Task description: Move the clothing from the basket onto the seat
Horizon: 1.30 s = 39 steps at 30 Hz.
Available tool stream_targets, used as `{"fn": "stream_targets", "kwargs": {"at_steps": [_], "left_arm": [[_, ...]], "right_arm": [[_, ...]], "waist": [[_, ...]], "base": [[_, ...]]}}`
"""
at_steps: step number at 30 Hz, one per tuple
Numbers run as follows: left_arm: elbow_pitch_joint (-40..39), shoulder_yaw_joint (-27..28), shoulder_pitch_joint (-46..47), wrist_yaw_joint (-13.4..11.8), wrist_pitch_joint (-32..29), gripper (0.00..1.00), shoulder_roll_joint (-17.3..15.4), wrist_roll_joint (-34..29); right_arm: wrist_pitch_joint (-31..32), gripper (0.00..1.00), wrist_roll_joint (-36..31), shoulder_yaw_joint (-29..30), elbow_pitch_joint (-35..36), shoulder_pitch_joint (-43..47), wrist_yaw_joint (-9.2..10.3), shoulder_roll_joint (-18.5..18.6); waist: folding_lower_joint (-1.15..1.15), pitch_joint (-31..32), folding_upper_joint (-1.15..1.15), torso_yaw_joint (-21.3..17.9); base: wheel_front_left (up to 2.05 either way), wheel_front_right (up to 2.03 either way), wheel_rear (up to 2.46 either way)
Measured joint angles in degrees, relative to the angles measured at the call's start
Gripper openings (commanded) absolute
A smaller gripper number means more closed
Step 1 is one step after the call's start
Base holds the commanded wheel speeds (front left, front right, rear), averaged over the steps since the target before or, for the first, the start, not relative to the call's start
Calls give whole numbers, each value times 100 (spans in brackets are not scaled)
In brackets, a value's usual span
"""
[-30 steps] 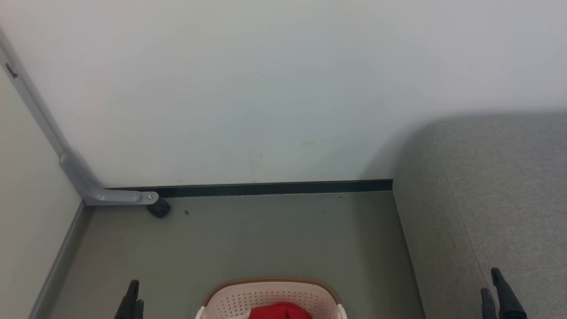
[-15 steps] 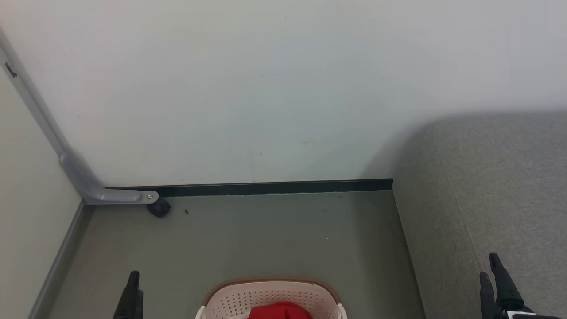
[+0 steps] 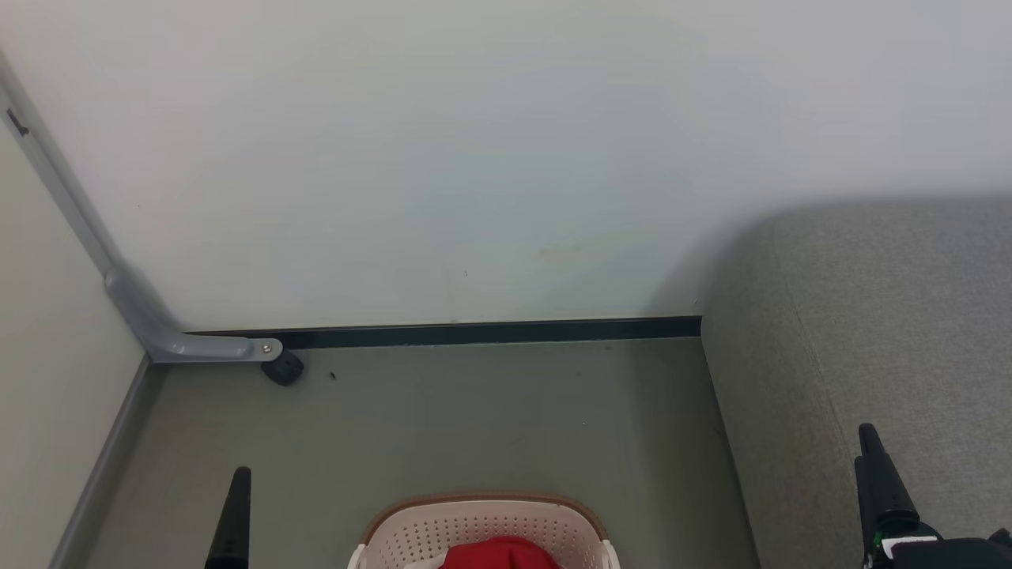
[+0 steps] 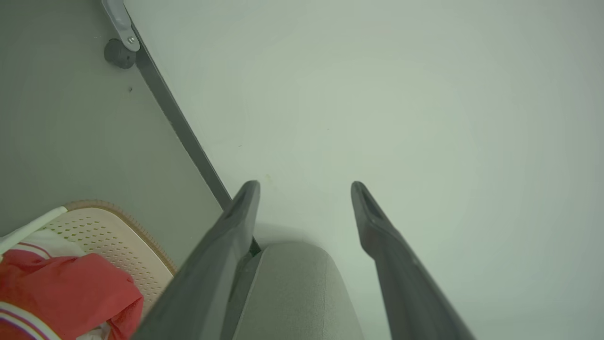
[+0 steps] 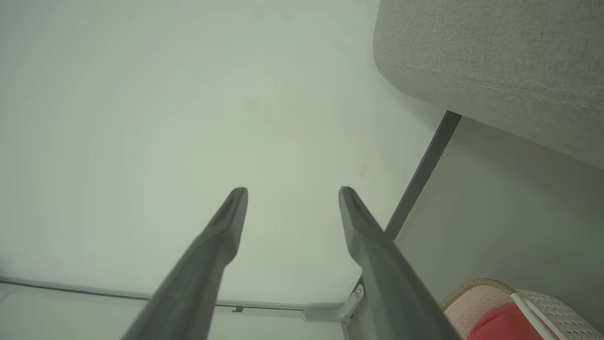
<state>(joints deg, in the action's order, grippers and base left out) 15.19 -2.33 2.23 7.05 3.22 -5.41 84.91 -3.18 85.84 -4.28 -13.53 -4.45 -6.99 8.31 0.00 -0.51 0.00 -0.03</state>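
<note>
Red fabric with white stripes, the clothing [image 4: 71, 288], lies bunched in the laundry basket [image 3: 482, 501]. Both are cut off by the bottom edge of the head view, so the number of garments cannot be told. The basket is cream perforated plastic, rounded, with a brown rim band and white side handles. It stands on the grey-green floor [image 3: 474, 419], near the seat [image 3: 893, 316] on its right. The seat is a grey woven cushion with a rounded corner, and it runs out of frame. The left gripper [image 4: 304, 185] hovers left of the basket and the right gripper [image 5: 292, 191] shows against the seat. Each has its two long dark fingers spread apart with nothing between them, pointing toward the pale wall [image 3: 474, 158].
</note>
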Motion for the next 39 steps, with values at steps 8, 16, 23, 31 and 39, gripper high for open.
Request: {"fn": "stream_targets", "kwargs": {"at_steps": [8, 16, 23, 31, 39], "left_arm": [[-15, -174, 115, -8, 145, 100, -101, -799], [-10, -402, 149, -205, 263, 100, -299, -1875], [-5, -549, 227, -421, 400, 100, -391, -2737], [53, -748, 233, -660, 530, 100, -526, -3665], [40, -847, 348, -761, 670, 100, -532, -4369]], "right_arm": [[-153, 100, -726, -320, 3, -107, 0, 212], [-304, 100, -1575, -612, -79, -235, 0, 403], [-453, 100, -2426, -876, -162, -375, 118, 576], [-595, 100, -3106, -1109, -224, -456, 213, 649], [-709, 100, -3696, -1296, -315, -592, 287, 732]], "waist": [[0, -10, 0, -6], [0, -13, 0, -18], [0, -11, 0, -32], [0, -10, 0, -59], [0, -15, 0, -78]], "base": [[0, 0, 0], [0, 0, 0], [0, 0, 0], [0, 0, 0], [0, 0, 0]]}}
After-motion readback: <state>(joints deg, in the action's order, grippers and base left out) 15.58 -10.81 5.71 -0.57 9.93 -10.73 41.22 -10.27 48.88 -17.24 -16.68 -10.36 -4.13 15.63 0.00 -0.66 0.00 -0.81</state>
